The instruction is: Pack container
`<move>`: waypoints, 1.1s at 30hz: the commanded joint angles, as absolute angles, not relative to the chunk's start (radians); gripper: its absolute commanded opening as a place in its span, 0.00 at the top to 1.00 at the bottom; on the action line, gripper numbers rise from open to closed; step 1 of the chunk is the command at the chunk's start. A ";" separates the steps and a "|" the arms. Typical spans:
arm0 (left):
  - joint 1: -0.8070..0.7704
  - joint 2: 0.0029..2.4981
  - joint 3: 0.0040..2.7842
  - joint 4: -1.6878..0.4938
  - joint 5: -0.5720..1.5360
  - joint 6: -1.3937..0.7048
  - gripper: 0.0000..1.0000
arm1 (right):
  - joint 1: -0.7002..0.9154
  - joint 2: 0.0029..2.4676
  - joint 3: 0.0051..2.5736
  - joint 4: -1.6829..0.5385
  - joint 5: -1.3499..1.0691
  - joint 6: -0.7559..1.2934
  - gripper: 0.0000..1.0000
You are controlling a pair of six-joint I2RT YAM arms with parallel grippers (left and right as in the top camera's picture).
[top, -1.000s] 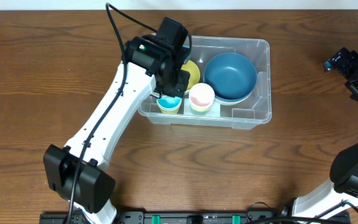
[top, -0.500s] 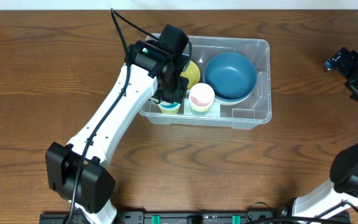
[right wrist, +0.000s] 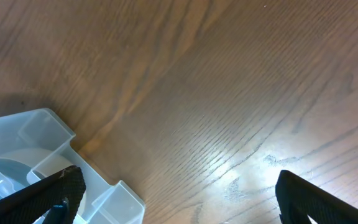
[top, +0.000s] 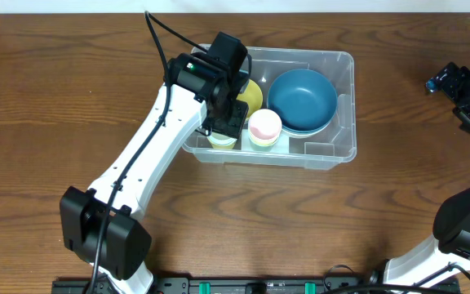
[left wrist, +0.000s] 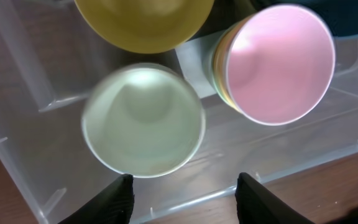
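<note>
The container (top: 343,122) is a clear plastic bin at the table's middle back. It holds a blue bowl (top: 302,100), a yellow bowl (top: 253,94), a pink cup (top: 264,126) and a pale green cup (left wrist: 143,119). My left gripper (top: 225,124) hovers over the bin's front left corner. In the left wrist view this gripper (left wrist: 185,199) stands open, and the green cup sits free just beyond its fingertips (left wrist: 120,198). My right gripper (top: 455,86) is far off at the right edge. In its own view it (right wrist: 179,199) is open wide over bare wood.
A corner of the container (right wrist: 48,143) shows at the lower left of the right wrist view. The left arm's white links cross the table from the front left. The right arm's base stands at the front right corner.
My left gripper moved slightly toward the bin's front left corner and opened. A pale green cup now rests where a blue cup interior showed. The right arm has not moved.
</note>
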State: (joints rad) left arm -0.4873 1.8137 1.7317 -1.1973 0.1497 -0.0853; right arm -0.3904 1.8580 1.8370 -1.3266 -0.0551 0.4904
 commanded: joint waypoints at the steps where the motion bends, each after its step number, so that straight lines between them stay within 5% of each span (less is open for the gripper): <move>1: -0.452 1.765 1.760 -1.223 0.137 -0.091 0.46 | -0.392 1.851 1.835 -1.327 -0.053 0.501 0.01; 7: -0.327 1.595 1.776 -1.273 0.138 -0.100 0.44 | -0.392 1.851 1.835 -1.327 -0.053 0.501 0.01; 12: -0.218 1.450 1.776 -1.360 0.137 -0.099 0.02 | -0.392 1.851 1.835 -1.327 -0.053 0.501 0.01; 33: -0.154 1.286 1.775 -1.578 0.084 -0.065 0.02 | -0.392 1.851 1.835 -1.327 -0.053 0.501 0.01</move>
